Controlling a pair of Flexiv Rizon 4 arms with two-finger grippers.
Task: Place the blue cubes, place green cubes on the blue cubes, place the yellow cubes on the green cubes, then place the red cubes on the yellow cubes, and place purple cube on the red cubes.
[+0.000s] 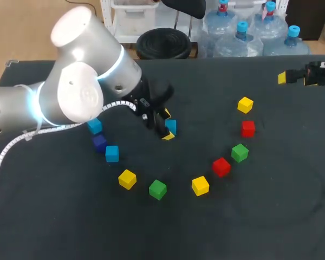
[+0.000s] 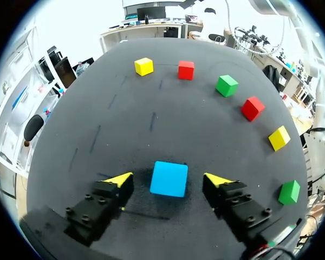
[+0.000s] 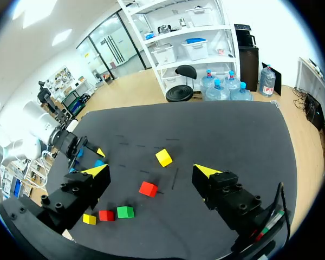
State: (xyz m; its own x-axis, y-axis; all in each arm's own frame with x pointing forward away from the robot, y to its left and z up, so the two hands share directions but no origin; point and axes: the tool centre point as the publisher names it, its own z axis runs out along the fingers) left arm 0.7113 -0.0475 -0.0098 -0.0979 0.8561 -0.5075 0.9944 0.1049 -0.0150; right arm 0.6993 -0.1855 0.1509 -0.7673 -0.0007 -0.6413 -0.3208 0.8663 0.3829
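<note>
A light blue cube [image 2: 169, 176] rests on the black table between the yellow-tipped fingers of my left gripper [image 2: 169, 181], which is open with a gap on each side of the cube. From above, that gripper [image 1: 164, 125] stands over this cube [image 1: 171, 127] left of the table's middle. Two more blue cubes [image 1: 95, 126] [image 1: 112, 153] and a purple cube [image 1: 99, 142] lie under the left arm. Yellow [image 1: 127, 179], green [image 1: 157, 189], yellow [image 1: 200, 185], red [image 1: 221, 166], green [image 1: 239, 153], red [image 1: 248, 128] and yellow [image 1: 245, 104] cubes form an arc. My right gripper [image 1: 295, 77] hangs open and holds nothing at the far right.
The black table [image 1: 281, 206] has bare cloth in front of the arc and at the right. My left arm [image 1: 70, 92] covers much of the table's left rear. In the right wrist view the right gripper [image 3: 151, 170] is high above the table.
</note>
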